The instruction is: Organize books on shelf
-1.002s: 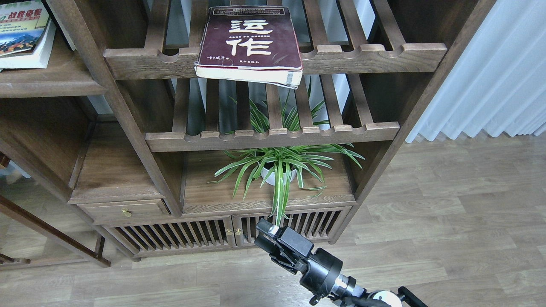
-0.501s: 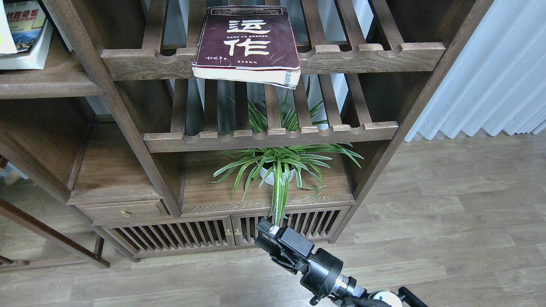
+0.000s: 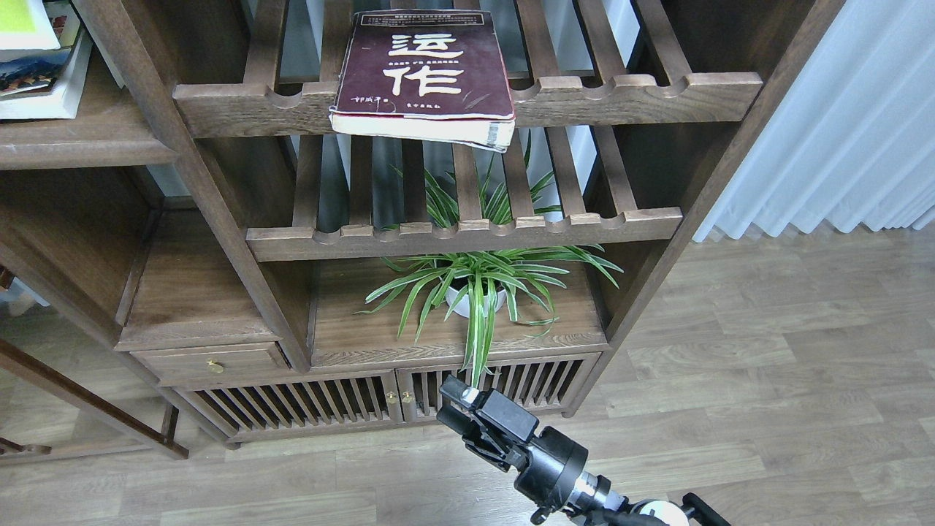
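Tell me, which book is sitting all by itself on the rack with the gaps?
The maroon book with big white characters. It lies flat and alone on the top slatted rack, poking over its front rail. Other books are stacked together on the solid shelf at far left.

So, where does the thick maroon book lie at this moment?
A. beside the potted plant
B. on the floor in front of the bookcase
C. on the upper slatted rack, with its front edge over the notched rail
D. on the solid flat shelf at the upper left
C: the maroon book lies flat on the upper slatted rack, and its front edge juts out past the notched rail, well above the potted plant.
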